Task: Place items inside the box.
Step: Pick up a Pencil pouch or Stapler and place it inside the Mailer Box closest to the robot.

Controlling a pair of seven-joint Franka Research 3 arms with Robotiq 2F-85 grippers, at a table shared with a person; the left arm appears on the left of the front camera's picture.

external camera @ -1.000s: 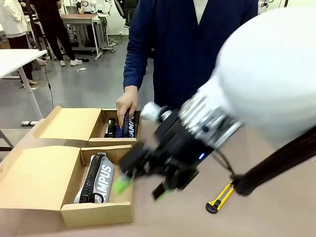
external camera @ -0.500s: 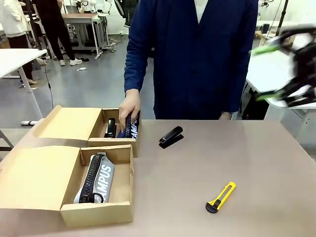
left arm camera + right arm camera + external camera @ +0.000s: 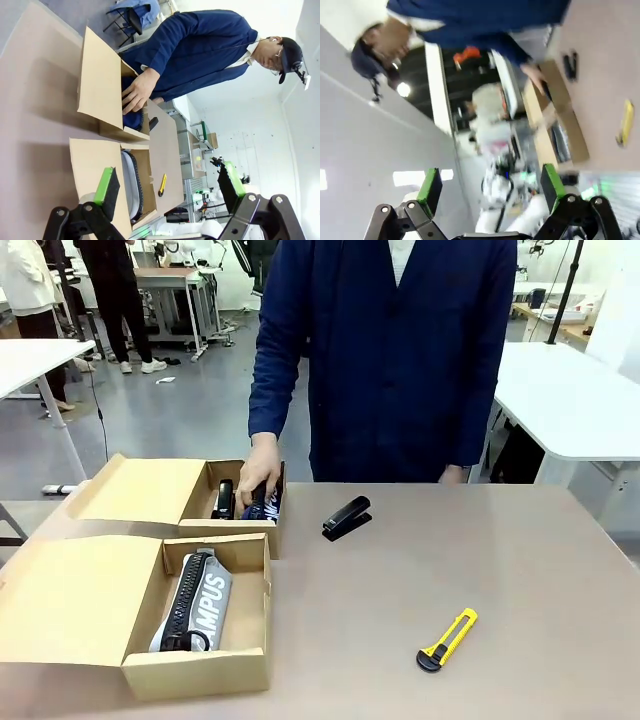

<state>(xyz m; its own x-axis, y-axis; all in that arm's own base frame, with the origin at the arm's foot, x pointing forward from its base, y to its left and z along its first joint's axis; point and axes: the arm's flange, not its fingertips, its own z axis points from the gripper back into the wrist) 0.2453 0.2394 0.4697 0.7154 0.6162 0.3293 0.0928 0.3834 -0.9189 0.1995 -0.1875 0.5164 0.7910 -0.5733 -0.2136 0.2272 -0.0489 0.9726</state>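
While hand (image 3: pixel 258 472) rests in box (image 3: pixel 240 528), stapler (image 3: pixel 346 518) lies outside

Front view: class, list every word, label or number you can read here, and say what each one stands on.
"MPUS": white letters on the grey pencil case in the near box; the word's start is hidden.
White lettering on the navy pencil case in the far box: too covered by the person's hand to read.
No readable print on the stapler or the utility knife.

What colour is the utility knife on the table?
The utility knife is yellow and black; front view shows it best.
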